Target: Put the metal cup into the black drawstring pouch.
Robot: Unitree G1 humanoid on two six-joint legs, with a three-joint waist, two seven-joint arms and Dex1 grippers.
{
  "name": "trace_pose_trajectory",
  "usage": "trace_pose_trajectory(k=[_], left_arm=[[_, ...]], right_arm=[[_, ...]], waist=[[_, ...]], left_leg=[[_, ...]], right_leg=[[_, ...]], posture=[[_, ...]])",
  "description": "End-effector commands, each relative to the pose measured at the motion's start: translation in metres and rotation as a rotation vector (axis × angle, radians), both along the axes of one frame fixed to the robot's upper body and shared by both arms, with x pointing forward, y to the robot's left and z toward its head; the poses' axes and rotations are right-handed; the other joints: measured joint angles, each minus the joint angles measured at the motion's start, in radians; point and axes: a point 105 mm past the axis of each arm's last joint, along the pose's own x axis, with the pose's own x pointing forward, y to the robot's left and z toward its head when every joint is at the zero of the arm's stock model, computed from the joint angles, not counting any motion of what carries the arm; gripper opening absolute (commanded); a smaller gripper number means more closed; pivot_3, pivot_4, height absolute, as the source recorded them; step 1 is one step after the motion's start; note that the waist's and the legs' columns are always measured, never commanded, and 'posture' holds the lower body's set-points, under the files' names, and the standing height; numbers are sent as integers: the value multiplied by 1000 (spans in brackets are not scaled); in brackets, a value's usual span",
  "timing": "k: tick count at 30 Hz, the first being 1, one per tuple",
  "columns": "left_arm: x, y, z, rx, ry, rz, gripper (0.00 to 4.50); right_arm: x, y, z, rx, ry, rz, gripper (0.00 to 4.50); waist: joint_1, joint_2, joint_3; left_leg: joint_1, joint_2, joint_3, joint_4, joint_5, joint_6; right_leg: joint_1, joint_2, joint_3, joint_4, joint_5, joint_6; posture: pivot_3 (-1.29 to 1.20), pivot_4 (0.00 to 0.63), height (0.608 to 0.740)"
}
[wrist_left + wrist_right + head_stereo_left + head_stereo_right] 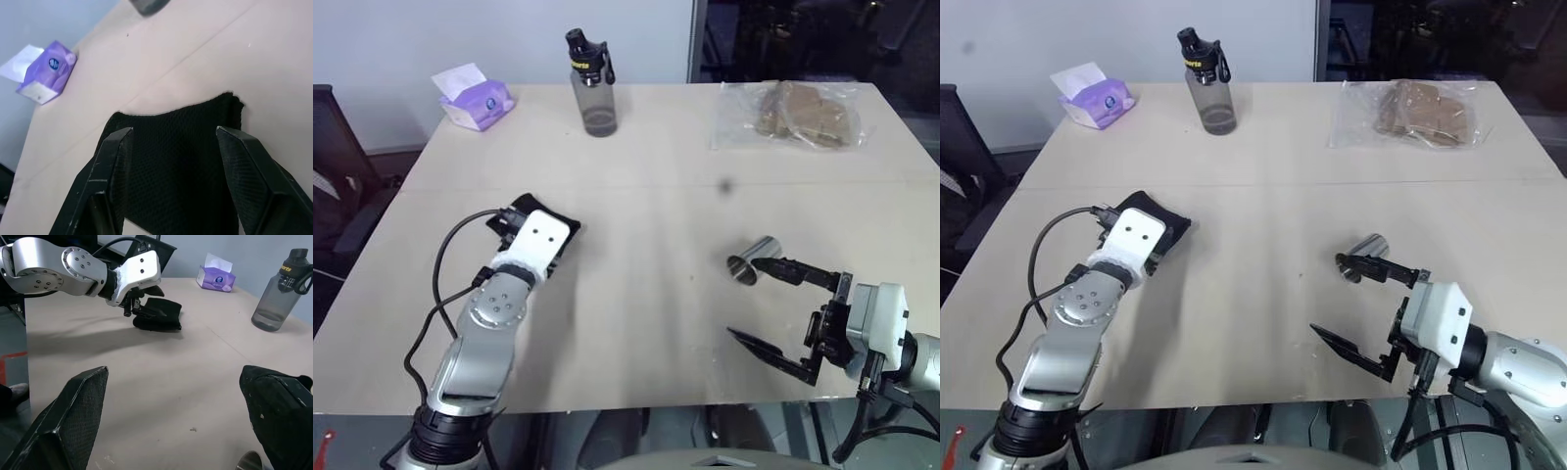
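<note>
Here's the metal cup (753, 258), lying on its side on the pale table (646, 196), open mouth turned toward the robot's left, and the right gripper (744, 301) hangs just beside it with jaws spread wide: the far finger's tip is well above the cup, only overlapping it in view, while the near finger is well clear, closer to the table's front edge. Nothing is held there. In the right wrist view a sliver of the cup's rim (250, 462) peeks in beside one of the fingers.

Over on the left, the black drawstring pouch (1154, 220) lies flat on the table, and the left gripper (173, 131) is right above it, its two fingers parted with pouch fabric showing between and under them; they stand open, not pinching anything that I can see.

Writing now: the grey water bottle (593, 86) at the back has yellow lettering on its black cap band, too small to read. The purple tissue pack (48, 72) carries a round blue label, unreadable as well.

Textures: the cup is shiny, smooth steel, a slightly tapered cylinder. The pouch is a soft, fine mesh-like weave, roughly square. The clear plastic bag (795, 115) with brown contents is crinkled and glossy. The bottle is translucent and smoky
</note>
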Motion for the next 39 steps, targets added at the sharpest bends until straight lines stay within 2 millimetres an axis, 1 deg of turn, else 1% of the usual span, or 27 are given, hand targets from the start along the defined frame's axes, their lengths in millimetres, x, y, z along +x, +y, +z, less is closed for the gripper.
trace_pose_trajectory(k=[1, 7, 14, 15, 17, 18, 20, 21, 22, 24, 27, 29, 31, 33, 35, 36, 39], left_arm=[[0, -1, 9, 15, -21, 13, 2764], [4, 0, 0, 30, 22, 29, 2764], [9, 0, -1, 32, 36, 37, 2764], [10, 1, -1, 31, 37, 38, 2379], [11, 1, -2, 12, 48, 39, 2162], [12, 2, -2, 16, 49, 38, 1613], [12, 2, -3, 17, 56, 32, 754], [13, 3, -4, 14, 61, 33, 192], [14, 4, -4, 12, 65, 34, 25], [15, 7, -6, -5, 78, 39, 25], [16, 7, -3, -62, 94, 20, 25], [16, -3, 2, -151, 121, -45, 25], [16, -14, 11, -226, 155, -120, 25], [19, -20, 19, -240, 153, -152, 25], [24, -22, 22, -239, 154, -152, 25], [25, -23, 23, -234, 151, -150, 25], [29, -25, 24, -224, 144, -150, 25]], right_arm=[[-5, 3, 9, -4, -51, 15, 4500], [-6, 3, 6, -6, -49, 16, 4500], [-8, 2, 5, -5, -53, 6, 4500], [-8, 1, 5, -6, -53, 4, 4500], [-8, 1, 4, -5, -53, -3, 4500], [-8, 1, 4, -4, -53, -5, 4500], [-8, 1, 4, -5, -54, -9, 4500], [-8, 0, 3, -4, -54, -12, 4500], [-8, 0, 3, -4, -54, -15, 4500], [-6, -1, 2, -4, -50, -36, 4500], [6, -7, -4, -34, -41, -120, 4500], [16, -12, -8, -77, -63, -193, 4500], [36, -23, -20, -147, -26, -311, 4500], [53, -31, -27, -173, 0, -399, 4500], [70, -37, -33, -212, 14, -517, 4500], [76, -37, -35, -222, 14, -548, 4500], [86, -29, -45, -226, 47, -584, 4500]], waist=[[0, 0, 0], [0, 0, 0], [0, 0, 0], [0, 0, 0], [0, 0, 0], [-1, 0, 0], [-1, 0, 0], [0, 0, 0], [0, 0, 0], [0, 0, 0], [-1, 0, 0], [0, 0, 0], [0, 0, 0], [-2, -1, 0], [-2, -1, 0], [-2, -1, 0], [-3, -1, 0]], left_leg=[[0, 0, 0, 0, 0, 0], [0, 0, 0, 0, 0, 0], [0, 0, 0, 0, 0, 0], [0, 0, 0, 0, 0, 0], [0, 0, 0, 0, 0, 0], [0, 0, 0, 0, 0, 0], [0, 0, 0, 0, 0, 0], [0, 0, 0, 0, 0, 0], [0, 0, 0, 0, 0, 0], [0, 0, 0, 0, 0, 0], [0, 0, 0, 0, 0, 0], [0, 0, 0, 0, 0, 0], [0, 0, 0, 1, 0, 0], [0, 0, 0, 1, 0, -1], [-1, -1, 0, 3, 1, -1], [0, -1, 0, 3, 1, -1], [-1, -1, 0, 2, 2, -4]], right_leg=[[0, 0, 0, 0, 0, 0], [0, 0, 0, 0, 0, 0], [0, 0, 0, 0, 0, 0], [0, 0, 0, 0, 0, 0], [0, 0, 0, 0, 0, 0], [0, 0, 0, 0, 0, 0], [0, 0, 0, 0, 0, 0], [0, 0, 0, 0, 0, 0], [0, 0, 0, 0, 0, 0], [0, 0, 0, 0, 0, 0], [0, 0, 0, 0, 0, 0], [0, 0, 0, 0, 0, 0], [0, 0, 0, 0, 0, 0], [0, 0, 0, 1, 0, 0], [0, 0, 0, 1, 1, 0], [0, 0, 0, 1, 1, 0], [-1, 0, 0, 2, 1, 0]], posture=[[0, 150, 740], [0, 150, 740], [0, 150, 740], [0, 150, 740], [0, 150, 740], [0, 150, 740], [0, 150, 740], [0, 150, 740], [0, 150, 740], [0, 150, 740], [0, 150, 740], [0, 150, 740], [0, 150, 740], [0, 150, 740], [0, 150, 740], [0, 150, 740], [0, 150, 740]])
